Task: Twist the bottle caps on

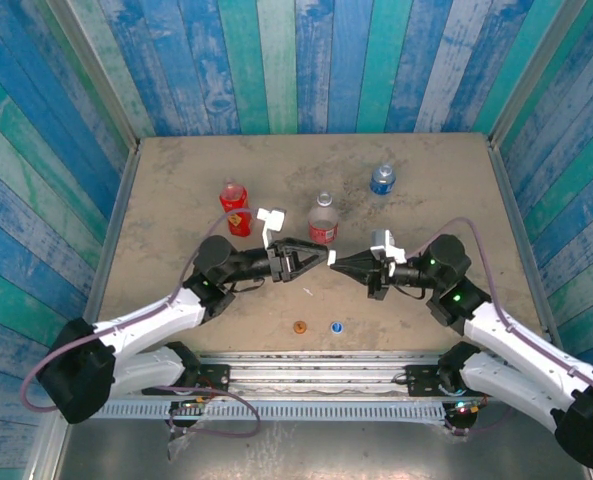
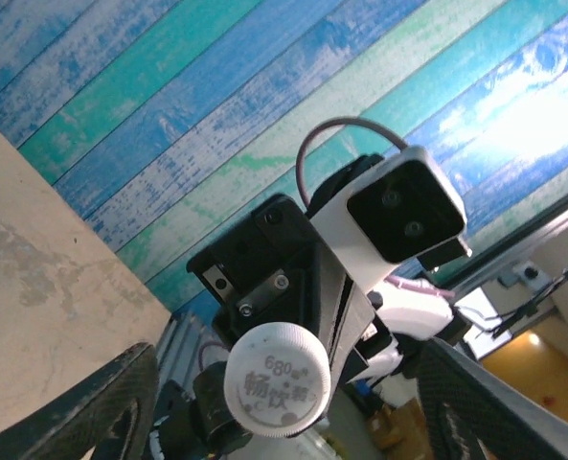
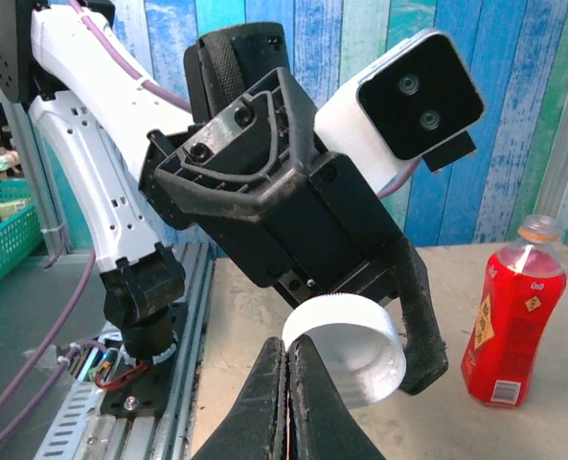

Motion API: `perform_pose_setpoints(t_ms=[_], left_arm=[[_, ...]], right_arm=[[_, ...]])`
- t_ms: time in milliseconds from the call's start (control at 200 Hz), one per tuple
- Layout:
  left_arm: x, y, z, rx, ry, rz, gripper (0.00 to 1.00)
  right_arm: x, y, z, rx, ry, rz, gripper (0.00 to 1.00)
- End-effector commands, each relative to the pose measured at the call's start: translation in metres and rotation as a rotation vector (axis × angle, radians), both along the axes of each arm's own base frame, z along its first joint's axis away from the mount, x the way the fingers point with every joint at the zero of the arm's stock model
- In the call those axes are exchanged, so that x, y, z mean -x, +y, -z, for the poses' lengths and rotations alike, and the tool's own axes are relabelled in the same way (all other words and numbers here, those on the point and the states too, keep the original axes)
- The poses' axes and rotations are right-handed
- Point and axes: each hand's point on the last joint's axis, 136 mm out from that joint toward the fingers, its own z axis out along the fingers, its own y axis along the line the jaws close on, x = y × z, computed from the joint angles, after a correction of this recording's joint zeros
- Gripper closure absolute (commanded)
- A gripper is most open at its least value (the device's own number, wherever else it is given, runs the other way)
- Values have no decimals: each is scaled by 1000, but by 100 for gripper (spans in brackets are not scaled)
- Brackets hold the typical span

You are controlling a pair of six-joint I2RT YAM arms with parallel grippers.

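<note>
My right gripper point(image 3: 288, 362) is shut, pinching the rim of the white cap point(image 3: 349, 347) and holding it in the air on its side. My left gripper point(image 2: 288, 356) faces it, open, with a finger on each side of the white cap point(image 2: 276, 380) and gaps between. The two grippers, left point(image 1: 322, 257) and right point(image 1: 337, 262), meet tip to tip mid-table. Just behind them stands the clear bottle with a red label point(image 1: 323, 222). The all-red bottle point(image 1: 235, 208) is to the left and the blue-label bottle point(image 1: 382, 179) at the far right. The orange cap point(image 1: 299, 327) and blue cap point(image 1: 336, 326) lie near the front edge.
A small white scrap point(image 1: 308, 292) lies on the brown table point(image 1: 176, 180) below the grippers. Blue and green plank walls enclose the table on three sides. The arms' metal rail point(image 1: 316, 365) runs along the near edge.
</note>
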Motion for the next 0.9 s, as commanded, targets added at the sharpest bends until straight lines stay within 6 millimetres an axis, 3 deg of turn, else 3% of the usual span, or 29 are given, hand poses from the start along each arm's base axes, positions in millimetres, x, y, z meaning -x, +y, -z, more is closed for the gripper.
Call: perform_pose_setpoints(t_ms=[0, 150, 345, 896], left_arm=[[3, -11, -5, -22, -33, 45, 35], [7, -16, -3, -29, -32, 70, 43], [6, -13, -2, -53, -43, 39, 46], [10, -5, -11, -29, -82, 11, 68]], right_arm=[[2, 2, -15, -36, -56, -19, 96], [0, 3, -15, -35, -59, -13, 96], [-3, 2, -16, -31, -63, 12, 97], [-4, 4, -7, -5, -44, -1, 96]])
